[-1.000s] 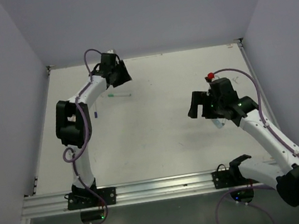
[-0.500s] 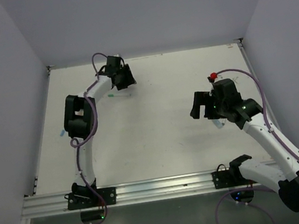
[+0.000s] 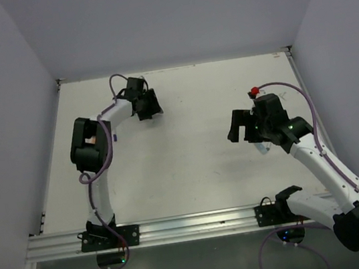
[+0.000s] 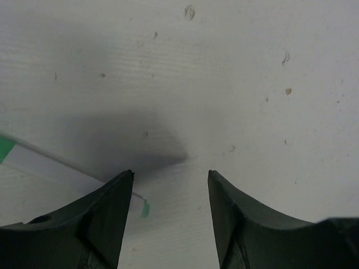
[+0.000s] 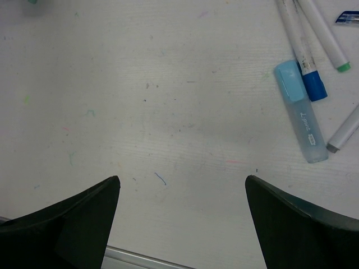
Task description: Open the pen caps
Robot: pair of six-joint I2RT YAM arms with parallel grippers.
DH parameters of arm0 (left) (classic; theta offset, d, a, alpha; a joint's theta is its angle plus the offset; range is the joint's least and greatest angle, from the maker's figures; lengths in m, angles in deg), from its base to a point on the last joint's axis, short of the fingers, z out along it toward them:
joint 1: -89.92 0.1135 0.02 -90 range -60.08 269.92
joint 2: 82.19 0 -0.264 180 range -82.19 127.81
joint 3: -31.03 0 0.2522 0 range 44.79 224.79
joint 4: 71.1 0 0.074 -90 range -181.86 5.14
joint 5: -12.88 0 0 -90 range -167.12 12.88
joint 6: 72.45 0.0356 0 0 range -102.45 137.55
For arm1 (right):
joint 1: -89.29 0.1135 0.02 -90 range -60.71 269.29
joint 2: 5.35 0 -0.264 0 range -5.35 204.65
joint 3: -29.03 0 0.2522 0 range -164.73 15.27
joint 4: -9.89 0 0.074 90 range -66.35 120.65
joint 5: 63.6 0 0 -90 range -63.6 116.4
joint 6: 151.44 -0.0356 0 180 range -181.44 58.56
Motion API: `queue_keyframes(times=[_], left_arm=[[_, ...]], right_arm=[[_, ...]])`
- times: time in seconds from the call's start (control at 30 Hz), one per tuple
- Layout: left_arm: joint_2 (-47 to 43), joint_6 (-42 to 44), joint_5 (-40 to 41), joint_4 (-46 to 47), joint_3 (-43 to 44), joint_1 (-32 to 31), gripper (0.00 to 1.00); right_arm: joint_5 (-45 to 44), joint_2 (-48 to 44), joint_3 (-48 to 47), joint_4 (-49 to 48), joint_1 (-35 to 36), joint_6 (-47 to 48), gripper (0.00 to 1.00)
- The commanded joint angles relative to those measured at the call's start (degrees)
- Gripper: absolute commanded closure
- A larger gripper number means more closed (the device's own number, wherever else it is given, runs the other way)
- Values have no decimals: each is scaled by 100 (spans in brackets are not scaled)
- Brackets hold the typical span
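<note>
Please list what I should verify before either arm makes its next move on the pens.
1. Left gripper open and empty: ok.
2. White pen centred between the left gripper's fingers: not ok, it runs under one finger.
3. Green end of that pen is a cap: cannot tell, the picture edge cuts it off.
4. Right gripper open and empty: ok.
5. Light blue cap between the right gripper's fingers: not ok, it lies off to one side.

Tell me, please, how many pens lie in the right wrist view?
At least 5: light blue highlighter, blue-banded pen beside it, green-tipped pen above, grey-tipped pen at right edge, blue-capped pen cut off at top right corner. More may lie outside.
</note>
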Motion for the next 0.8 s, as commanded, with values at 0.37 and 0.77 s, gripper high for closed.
queue_keyframes(times=[0.37, 0.77], left_arm=[[-2065, 912, 349, 57, -1512, -19, 35], [-2436, 615, 1966, -594, -1618, -19, 32]], right_arm=[[-59, -74, -132, -135, -2, 152, 1], [134, 75, 0, -381, -2, 91, 1]])
